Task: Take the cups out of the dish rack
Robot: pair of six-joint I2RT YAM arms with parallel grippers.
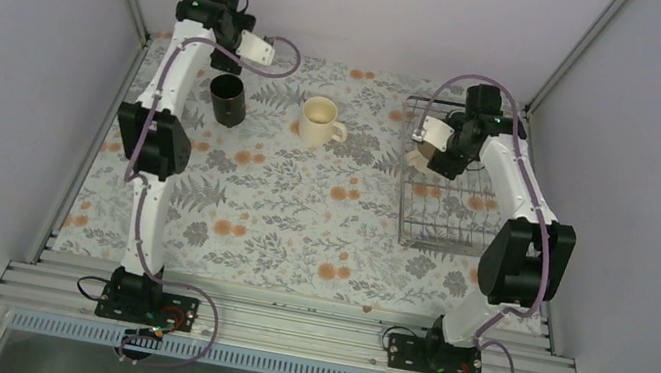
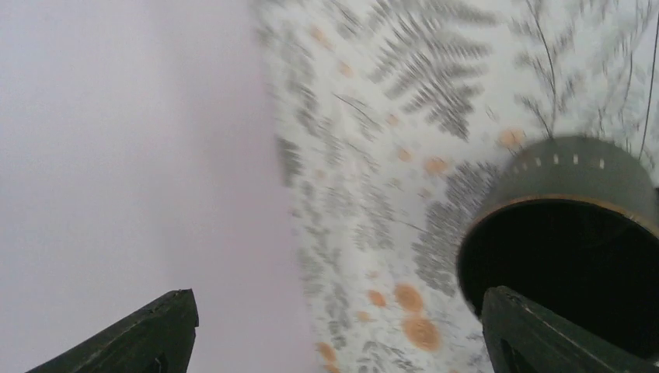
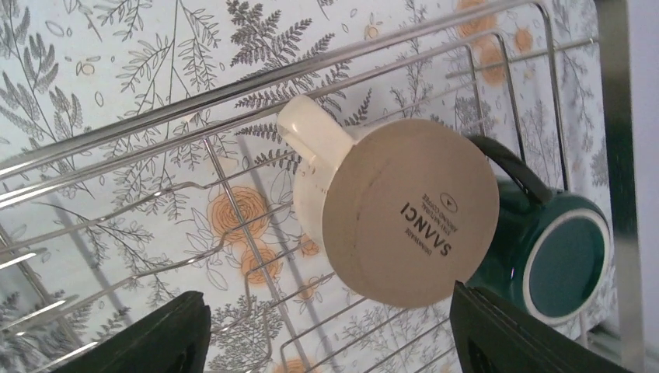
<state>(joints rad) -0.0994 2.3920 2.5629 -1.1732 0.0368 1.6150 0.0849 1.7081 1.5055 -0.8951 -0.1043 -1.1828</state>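
Note:
A tall black mug (image 1: 227,100) stands upright on the floral table at the back left. My left gripper (image 1: 227,66) hovers open just behind it. In the left wrist view the black mug (image 2: 567,225) sits beside the right finger and nothing lies between the fingers of the left gripper (image 2: 338,338). A cream mug (image 1: 320,122) stands on the table mid-back. The wire dish rack (image 1: 445,236) is at the right. My right gripper (image 3: 326,342) is open over the rack (image 3: 233,85), just short of an upturned cream mug (image 3: 412,210). A dark green mug (image 3: 559,256) lies beside that one.
The floral cloth (image 1: 280,219) covers the table. Grey walls close in on the left, back and right. The rack's far end stands near the back right corner post (image 1: 572,55). A metal rail (image 1: 283,326) runs along the near edge by the arm bases.

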